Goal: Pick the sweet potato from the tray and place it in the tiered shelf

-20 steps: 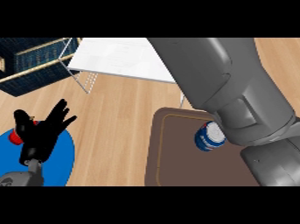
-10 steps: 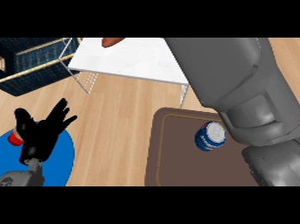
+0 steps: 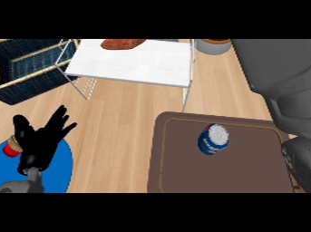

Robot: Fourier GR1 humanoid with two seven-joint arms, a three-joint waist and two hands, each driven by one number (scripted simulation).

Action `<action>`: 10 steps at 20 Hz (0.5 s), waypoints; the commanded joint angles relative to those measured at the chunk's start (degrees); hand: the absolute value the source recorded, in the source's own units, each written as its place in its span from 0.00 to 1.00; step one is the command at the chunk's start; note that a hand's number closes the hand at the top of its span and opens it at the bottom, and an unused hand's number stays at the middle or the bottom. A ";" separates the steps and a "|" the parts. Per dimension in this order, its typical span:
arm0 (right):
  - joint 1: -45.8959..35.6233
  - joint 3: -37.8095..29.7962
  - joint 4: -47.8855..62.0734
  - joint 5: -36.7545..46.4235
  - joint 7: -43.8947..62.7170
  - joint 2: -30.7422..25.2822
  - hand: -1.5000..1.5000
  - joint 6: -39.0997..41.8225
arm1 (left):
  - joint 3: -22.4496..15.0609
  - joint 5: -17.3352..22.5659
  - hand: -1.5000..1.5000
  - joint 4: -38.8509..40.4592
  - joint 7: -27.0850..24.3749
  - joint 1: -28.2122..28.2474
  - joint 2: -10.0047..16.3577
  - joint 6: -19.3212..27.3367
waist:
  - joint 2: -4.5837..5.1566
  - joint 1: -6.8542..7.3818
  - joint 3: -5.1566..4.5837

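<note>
**One sweet potato, sitting on the shelf and not on the tray**

One look from the head view and I'd say the main job is about done. The sweet potato [image 3: 122, 43] lies on the white top of the tiered shelf [image 3: 141, 65], right up at the far edge, so its far side is cut off and I can't tell how much of it is actually on the board. It's well apart from the brown tray [image 3: 177, 167], which now holds only a blue and white can [image 3: 213, 139]. That makes sense to me, since the can isn't part of the job.

My left hand [image 3: 38, 142] is at the lower left, fingers spread wide and holding nothing, parked over the blue plate [image 3: 59, 171]. I read that as resting. It's on the wrong side for the tray, so it just keeps out of the way. A small red-topped thing [image 3: 12, 147] sits on the plate just beside it, and I can't make out what it is.

The right forearm [image 3: 288, 86] fills the right side, running over the tray's edge toward the shelf end. That's the arm closer to both places, so it figures. The right hand itself doesn't show, so I can't tell whether it's open or shut.

The dark basket [image 3: 24, 68] stands left of the shelf, uninvolved.
</note>
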 commanded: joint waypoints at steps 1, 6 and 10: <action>2.95 -1.27 -4.87 1.76 5.66 -3.46 0.00 -4.48 | -0.16 0.38 0.50 1.42 0.48 2.45 -0.62 -0.53 | -0.24 -1.23 -0.29; 8.62 -2.81 -17.33 -1.20 7.58 -7.60 0.00 3.19 | 1.66 0.57 0.50 1.75 1.08 2.14 0.35 -0.26 | -0.47 -2.02 -0.22; 16.85 -1.60 -29.00 -4.64 8.26 -9.33 0.00 11.42 | 2.49 0.88 0.50 3.04 -1.02 2.33 1.31 -2.41 | -0.40 -2.22 -0.23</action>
